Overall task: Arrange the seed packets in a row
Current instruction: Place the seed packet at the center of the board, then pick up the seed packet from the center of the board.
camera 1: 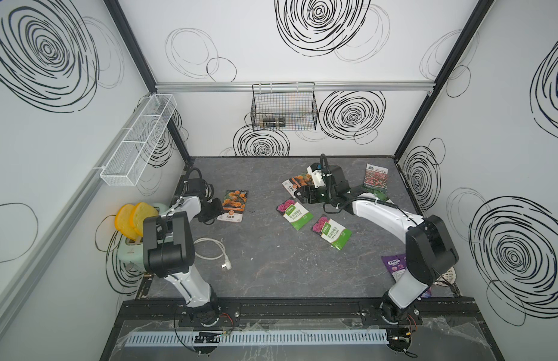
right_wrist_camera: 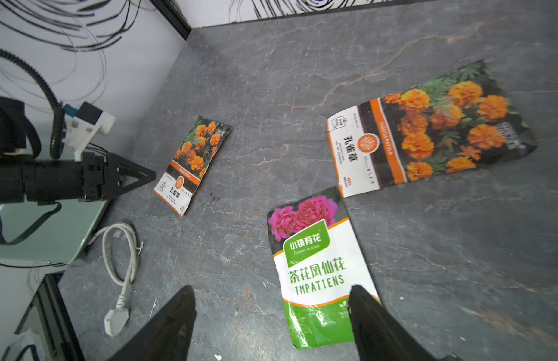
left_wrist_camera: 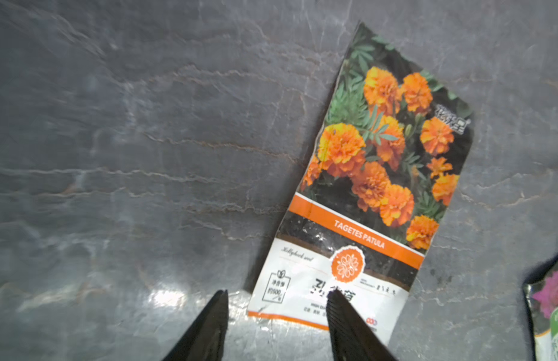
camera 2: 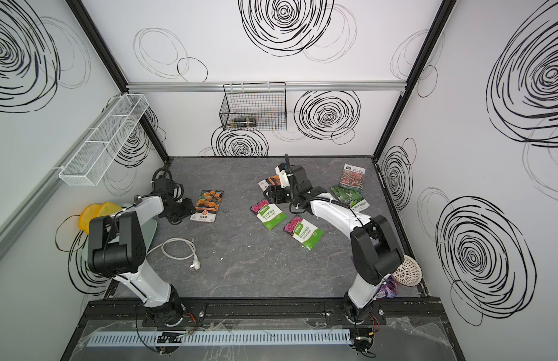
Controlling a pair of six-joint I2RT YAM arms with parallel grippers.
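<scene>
Seed packets [camera 1: 295, 215], six flat glossy rectangles, lie scattered on the dark grey marbled bench [camera 1: 271, 265]. One orange-flower packet [left_wrist_camera: 359, 193] sits alone toward the bench's left side. Its orange band reads "TAGETES PATULA", with "孔雀草" on the white strip below. A second orange-flower packet [right_wrist_camera: 428, 134] with the same print lies further back near the middle, just beside a green-and-white packet with pink flowers [right_wrist_camera: 318, 268] lettered "小镇有花", "Flowers in town", "茶花凤仙花" and "IMPATIENS". Its twin [camera 1: 331, 233] lies near it, toward the front right. A red-pink flower-field packet [camera 1: 376, 176] and a green-fruit packet [camera 2: 346, 193] sit at the back right, their writing too small to read.

The left hand [left_wrist_camera: 277, 295] has its jaws partly apart at the first packet's white end, one fingertip over the packet, the other over bare bench, holding nothing. The right hand [right_wrist_camera: 271, 290] is spread wide over the lettered pink-flower packet's edge, empty.
</scene>
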